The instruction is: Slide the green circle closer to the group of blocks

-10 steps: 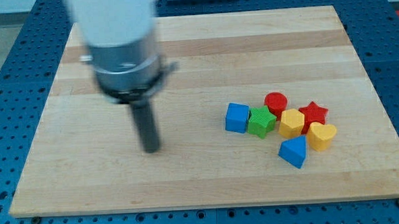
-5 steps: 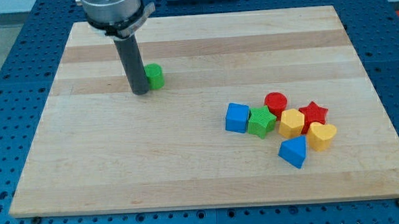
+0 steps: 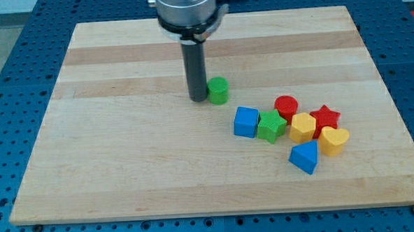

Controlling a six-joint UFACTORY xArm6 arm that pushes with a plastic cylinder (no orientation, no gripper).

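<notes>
- Your rod comes down upright from the far edge of the wooden board, with its grey collar at the view's top and the dark shaft straight below it.
- My tip rests on the board, touching or just beside the left side of the green circle; you cannot tell whether any gap remains. This tool has no jaws to open or close: it is a bare rod, holding nothing.
- The green circle is a short, bright green cylinder standing flat on the board, with its round top face showing. It sits just right of my tip, a little right of the board's middle, and apart from the cluster, which lies to its right and nearer.
- Nearest to it in the group you have the blue cube, with the green star touching that cube's right side.
- Further right come the red circle, the yellow hexagon and the blue triangle at the near end.
- At the far right sit the red star and the yellow heart.
</notes>
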